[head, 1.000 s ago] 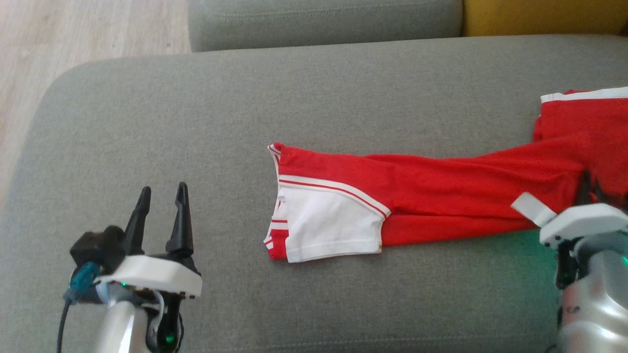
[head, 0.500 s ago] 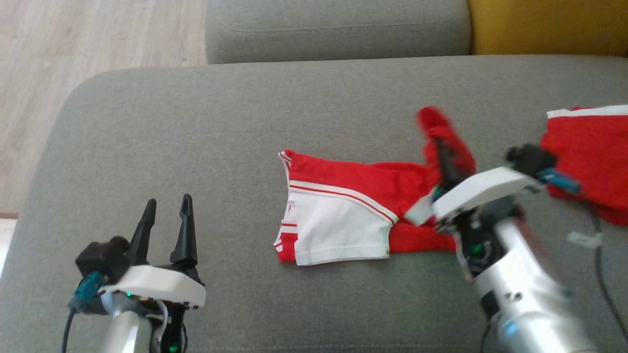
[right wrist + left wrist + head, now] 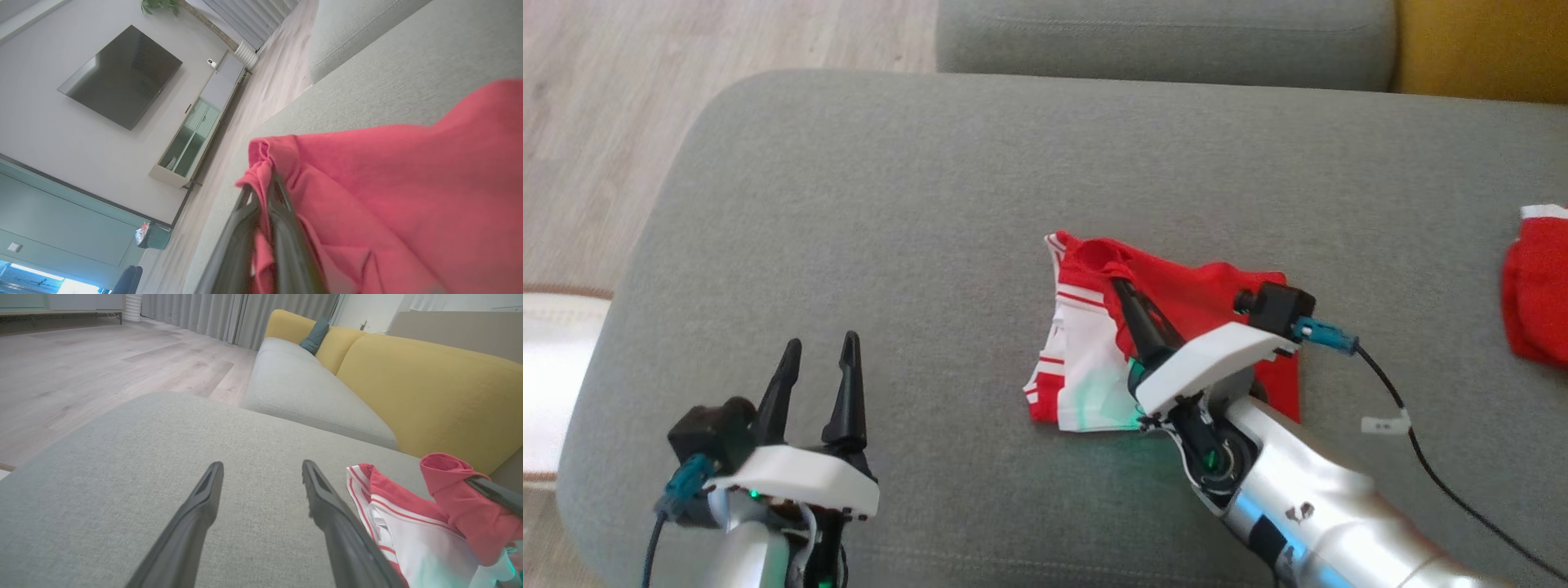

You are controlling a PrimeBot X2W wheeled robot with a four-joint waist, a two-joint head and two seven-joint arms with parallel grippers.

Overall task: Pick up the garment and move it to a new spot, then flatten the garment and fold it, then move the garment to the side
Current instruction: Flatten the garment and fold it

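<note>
The right tool (image 3: pixel 1117 284) is clenched, its two dark fingers pressed together on a gathered red edge of the red T-shirt (image 3: pixel 1176 294). In the right wrist view the cloth bunches over the tips of that tool (image 3: pixel 261 188) and drapes away to its right as a broad red sheet (image 3: pixel 388 183). The pinched fold is lifted a little and hangs above the layer beneath it, so the shirt lies doubled under and around this tool on the grey sofa seat (image 3: pixel 890 204). The left tool (image 3: pixel 818 343) is released, with its fingers spread wide and nothing between them. It hovers low over bare grey fabric, well apart from the shirt, which lies off to its right (image 3: pixel 408 522). The shirt's longer run goes crosswise, from the left tool's side toward the right arm. Its white sleeve (image 3: pixel 1086 367) with thin red stripes points toward the left tool, and the plain red end lies beneath the right tool's wrist. Green light from that wrist tints the white cloth just below the fingers. Well to the right of the right tool, a second red garment (image 3: pixel 1539 302) sits at the edge of the seat, apart from the shirt.
</note>
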